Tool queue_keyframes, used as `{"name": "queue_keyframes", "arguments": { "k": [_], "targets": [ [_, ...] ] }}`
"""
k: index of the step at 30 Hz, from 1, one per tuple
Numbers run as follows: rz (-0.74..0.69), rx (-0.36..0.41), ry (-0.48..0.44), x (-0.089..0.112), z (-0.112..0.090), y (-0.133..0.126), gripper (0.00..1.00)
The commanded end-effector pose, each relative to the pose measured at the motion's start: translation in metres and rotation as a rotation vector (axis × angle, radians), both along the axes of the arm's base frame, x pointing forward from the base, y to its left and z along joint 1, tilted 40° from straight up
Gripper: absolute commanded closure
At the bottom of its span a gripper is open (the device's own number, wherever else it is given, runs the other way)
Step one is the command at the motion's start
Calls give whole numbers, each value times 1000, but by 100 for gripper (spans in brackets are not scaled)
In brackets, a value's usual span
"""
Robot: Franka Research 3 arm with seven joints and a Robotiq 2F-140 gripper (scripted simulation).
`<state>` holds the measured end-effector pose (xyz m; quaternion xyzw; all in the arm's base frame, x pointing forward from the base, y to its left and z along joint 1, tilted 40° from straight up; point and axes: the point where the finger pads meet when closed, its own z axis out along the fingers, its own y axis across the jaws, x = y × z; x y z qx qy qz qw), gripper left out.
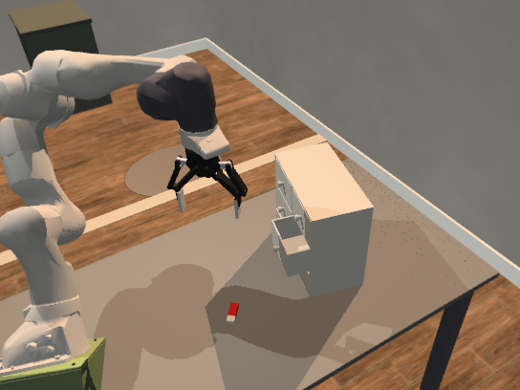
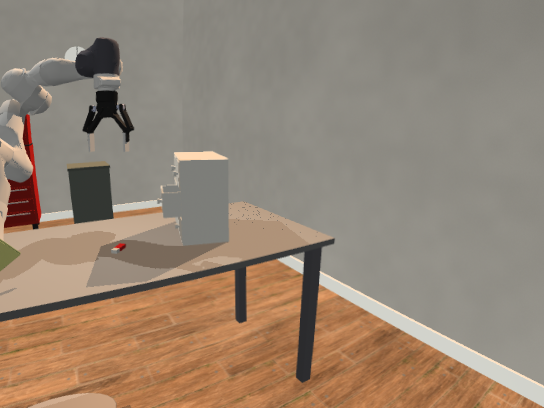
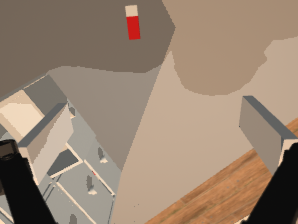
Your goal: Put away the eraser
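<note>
Top view shows my end effector [image 1: 208, 206] high in the air, wide open and holding nothing. The eraser [image 1: 232, 312] lies flat on the counter [image 1: 143, 268] far below me, toward the front edge, before the chest [image 1: 330, 215], its long side pointing well to the left of the open drawer [image 1: 291, 239].

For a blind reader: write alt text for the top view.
A white robot arm holds its open, empty end effector high above a table, left of a small white chest with one lower drawer pulled out. A red-and-white eraser lies on the table in front of the chest.
</note>
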<state>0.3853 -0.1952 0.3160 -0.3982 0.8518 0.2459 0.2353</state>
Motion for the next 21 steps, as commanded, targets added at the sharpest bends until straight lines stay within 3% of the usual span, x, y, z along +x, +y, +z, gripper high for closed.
{"name": "queue_keyframes", "arguments": {
  "k": [1, 21],
  "targets": [
    [205, -47, -175, 7, 0, -2, 0],
    [606, -159, -493, 32, 2, -9, 0]
  ]
}}
